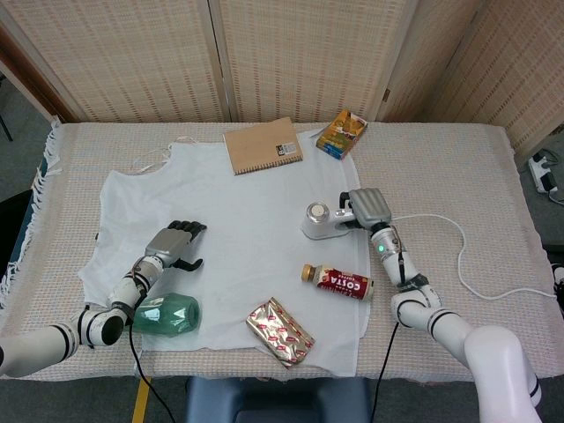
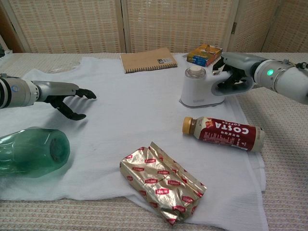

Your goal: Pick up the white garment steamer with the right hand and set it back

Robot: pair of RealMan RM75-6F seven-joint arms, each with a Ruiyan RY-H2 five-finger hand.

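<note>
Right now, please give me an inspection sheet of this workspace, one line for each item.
Surface: woven table cover with a white cloth spread on it.
Job's thing: white garment steamer near the cloth's right edge.
Clutter: green bottle, coffee bottle, both lying; foil packet; notebook; orange box.
Hands: right hand grips the steamer's handle; left hand holds nothing, fingers curved.
Cables: white cord running right.
Surroundings: woven screens; power strip on floor.
</note>
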